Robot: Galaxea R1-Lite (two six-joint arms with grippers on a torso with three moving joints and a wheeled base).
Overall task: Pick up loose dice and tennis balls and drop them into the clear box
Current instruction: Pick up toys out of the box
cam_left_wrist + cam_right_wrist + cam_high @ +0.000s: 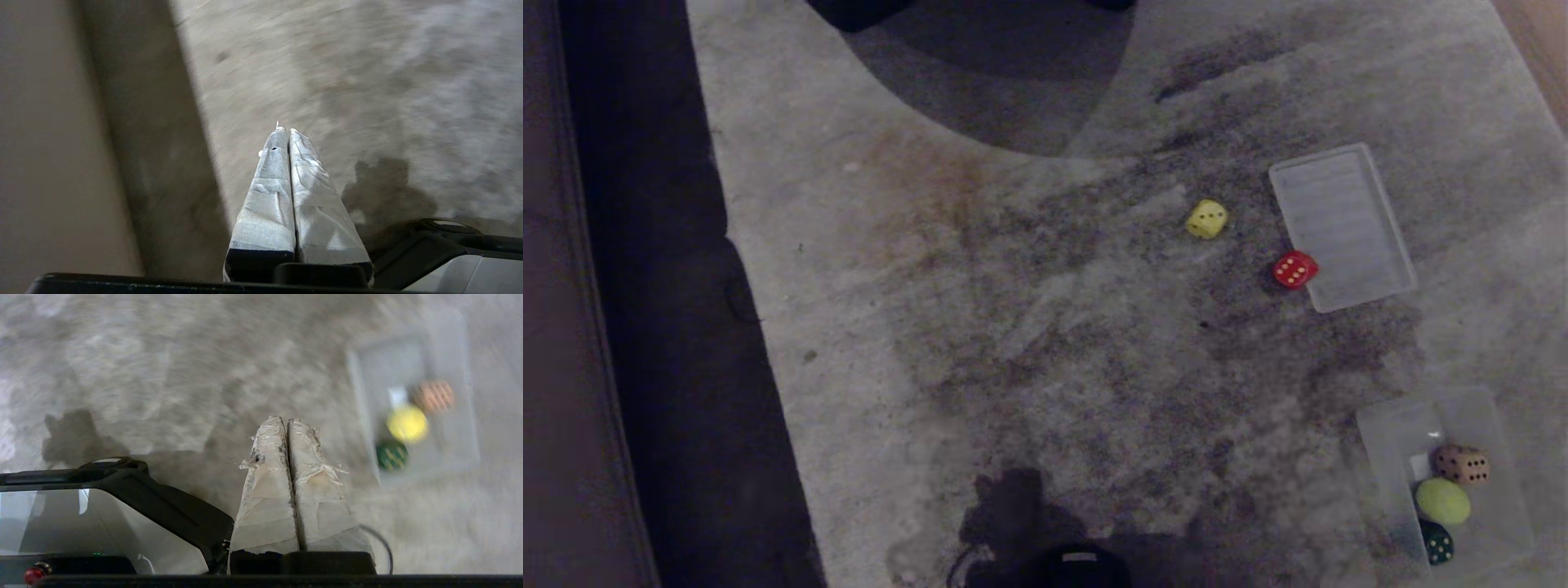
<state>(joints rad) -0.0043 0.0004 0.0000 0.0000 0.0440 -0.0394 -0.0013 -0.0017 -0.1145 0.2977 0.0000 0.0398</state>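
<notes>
On the grey carpet a yellow die (1207,219) and a red die (1294,269) lie loose. The clear box (1388,457) sits at the near right and holds a tan die (1462,465), a tennis ball (1443,501) and a dark green die (1436,542). In the right wrist view the clear box (367,412) appears with the tan die (433,396), the tennis ball (407,424) and the green die (392,455) inside. My right gripper (286,420) is shut and empty, hanging over carpet beside the box. My left gripper (286,130) is shut and empty, over carpet near a dark strip.
A flat ribbed translucent lid (1341,226) lies on the carpet right beside the red die. A dark strip (678,327) runs along the carpet's left edge. A dark round shadow (988,73) covers the far carpet. Part of my base (1078,567) shows at the near edge.
</notes>
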